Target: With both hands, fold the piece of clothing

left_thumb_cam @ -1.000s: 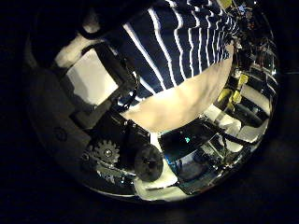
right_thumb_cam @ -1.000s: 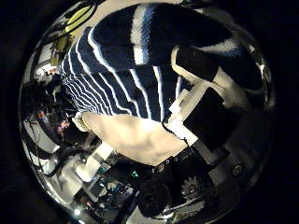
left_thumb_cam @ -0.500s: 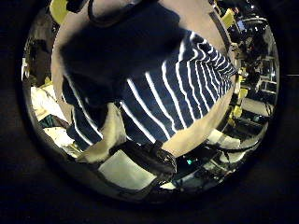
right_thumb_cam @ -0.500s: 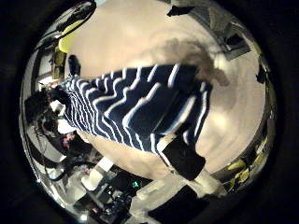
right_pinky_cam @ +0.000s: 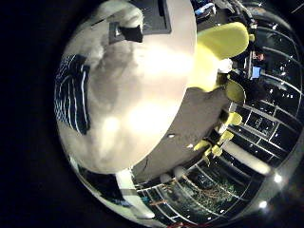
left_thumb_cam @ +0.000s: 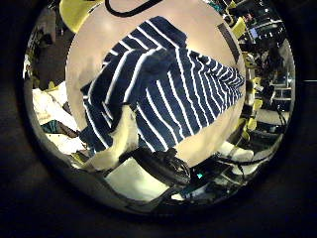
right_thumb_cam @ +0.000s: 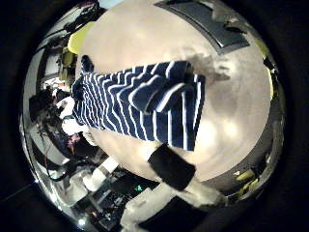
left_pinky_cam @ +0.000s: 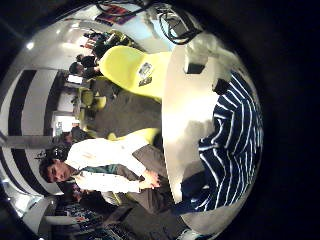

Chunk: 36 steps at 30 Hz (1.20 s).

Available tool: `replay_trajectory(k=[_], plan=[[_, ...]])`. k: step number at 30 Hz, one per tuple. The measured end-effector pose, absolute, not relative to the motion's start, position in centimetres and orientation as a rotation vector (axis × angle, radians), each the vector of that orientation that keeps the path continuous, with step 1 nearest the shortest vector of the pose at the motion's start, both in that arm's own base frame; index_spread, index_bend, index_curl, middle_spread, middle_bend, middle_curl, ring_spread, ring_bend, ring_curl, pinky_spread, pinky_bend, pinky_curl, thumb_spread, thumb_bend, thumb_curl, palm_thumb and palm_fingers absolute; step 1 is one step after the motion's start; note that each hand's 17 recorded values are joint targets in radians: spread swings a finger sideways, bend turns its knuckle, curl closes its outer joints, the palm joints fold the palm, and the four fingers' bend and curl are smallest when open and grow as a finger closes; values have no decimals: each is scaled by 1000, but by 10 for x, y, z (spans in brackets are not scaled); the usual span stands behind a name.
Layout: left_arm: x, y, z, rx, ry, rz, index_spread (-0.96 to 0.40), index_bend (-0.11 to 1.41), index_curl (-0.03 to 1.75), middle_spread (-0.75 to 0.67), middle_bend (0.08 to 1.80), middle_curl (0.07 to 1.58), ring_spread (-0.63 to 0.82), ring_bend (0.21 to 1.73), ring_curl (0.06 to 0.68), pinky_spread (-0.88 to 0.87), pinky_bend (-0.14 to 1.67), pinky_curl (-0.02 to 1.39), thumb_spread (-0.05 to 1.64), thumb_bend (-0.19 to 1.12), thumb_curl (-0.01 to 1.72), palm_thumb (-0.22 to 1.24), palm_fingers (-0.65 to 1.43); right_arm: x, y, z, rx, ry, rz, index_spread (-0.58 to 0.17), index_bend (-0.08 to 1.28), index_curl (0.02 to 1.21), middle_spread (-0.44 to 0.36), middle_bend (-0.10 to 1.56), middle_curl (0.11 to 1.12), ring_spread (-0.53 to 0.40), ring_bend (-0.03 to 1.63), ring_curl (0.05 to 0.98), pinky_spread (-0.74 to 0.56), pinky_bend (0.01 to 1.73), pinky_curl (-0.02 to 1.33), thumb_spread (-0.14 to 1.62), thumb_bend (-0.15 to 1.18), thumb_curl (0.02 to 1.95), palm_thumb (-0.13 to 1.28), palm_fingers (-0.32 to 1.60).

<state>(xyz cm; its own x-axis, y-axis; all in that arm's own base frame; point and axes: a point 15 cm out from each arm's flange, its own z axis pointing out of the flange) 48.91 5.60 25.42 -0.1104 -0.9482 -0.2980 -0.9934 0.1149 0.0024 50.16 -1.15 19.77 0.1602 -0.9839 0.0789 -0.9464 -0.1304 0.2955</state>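
Observation:
A striped piece of clothing (left_thumb_cam: 158, 89) lies on the round table (left_thumb_cam: 99, 40), with one part folded over its middle. In the left thumb side palm view, my left hand (left_thumb_cam: 149, 171) shows as a finger at the cloth's near edge, well above it and holding nothing. In the right thumb side palm view, the clothing (right_thumb_cam: 140, 101) lies flat on the table (right_thumb_cam: 232, 97), and a straight finger of my right hand (right_thumb_cam: 174, 166) is beside its edge, off the cloth. The clothing also shows in the left little finger side palm view (left_pinky_cam: 235, 140) and in the right little finger side palm view (right_pinky_cam: 71, 90).
A flat dark mat (right_thumb_cam: 208, 19) lies on the table beyond the clothing, and a small dark object (right_pinky_cam: 128, 31) sits near the table's far edge. Chairs (left_pinky_cam: 140, 70) stand around the table. Bare tabletop (right_pinky_cam: 142, 95) lies beside the clothing.
Both palm cameras have risen away from the clothing. A second ago the cloth was close under the palms with fingers on it; now it lies on the table and the fingers are off it.

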Motion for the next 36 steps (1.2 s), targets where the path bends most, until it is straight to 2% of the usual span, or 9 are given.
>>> replay_trajectory(k=[7,15,19,20,22,24,25,28,36], plan=[[460,46,247,-1952,2219,291,-49,195,669,119,186,560,5,822,298,107,585,389,1137,-20,353,470,151,496,-7,164,2137,-1820,-253,-278,181,432,-28,441,461,-15,782,402,399,627,451,1112,-32,296,254,191],[452,46,250,-1962,2227,301,-51,201,629,117,183,501,18,782,283,111,536,371,1136,-20,346,471,188,486,4,140,2119,-1757,-311,-257,182,405,-45,433,444,-63,817,388,346,617,418,1068,-25,291,241,313],[452,48,252,-1958,2224,303,-51,197,613,116,182,478,21,768,278,112,521,366,1135,-20,344,472,200,480,13,140,2124,-1722,-322,-288,183,400,-123,525,472,-175,942,406,158,682,414,1084,-3,302,306,639],[452,48,253,-1957,2225,301,-51,196,609,115,184,473,22,764,277,112,518,364,1136,-19,343,474,204,477,12,140,2118,-1714,-331,-306,179,400,-156,543,483,-209,982,412,45,763,422,1096,4,312,353,766],[452,48,253,-1954,2229,302,-51,196,601,115,186,463,22,757,274,113,511,362,1131,-14,346,492,211,469,11,141,2099,-1693,-357,-334,187,416,-213,600,512,-239,1026,437,-78,826,442,1108,8,321,407,883],[451,48,255,-1955,2229,308,-51,196,594,115,185,454,23,750,272,113,504,360,1122,-14,350,509,217,460,8,143,2079,-1675,-386,-358,206,433,-226,632,533,-247,1055,454,-178,876,456,1118,12,331,447,1018],[452,48,255,-1955,2228,307,-51,195,590,116,187,451,23,747,271,113,501,359,1120,-15,350,514,220,458,4,144,2072,-1675,-395,-378,234,458,-241,670,557,-246,1056,463,-257,917,472,1123,14,338,486,1125],[451,48,255,-1952,2233,314,-51,195,583,116,187,441,23,738,268,113,492,356,1114,-17,353,528,228,450,-4,145,2046,-1664,-429,-416,421,555,-250,806,620,-238,1076,496,-311,972,515,1132,34,359,592,1285],[435,48,251,-1949,2292,378,-51,190,561,105,184,418,17,731,265,81,509,361,1105,-21,352,540,249,427,-49,158,1988,-1738,-488,-417,768,763,-210,1046,750,-234,1230,586,-284,1168,634,1179,102,431,855,1177]])
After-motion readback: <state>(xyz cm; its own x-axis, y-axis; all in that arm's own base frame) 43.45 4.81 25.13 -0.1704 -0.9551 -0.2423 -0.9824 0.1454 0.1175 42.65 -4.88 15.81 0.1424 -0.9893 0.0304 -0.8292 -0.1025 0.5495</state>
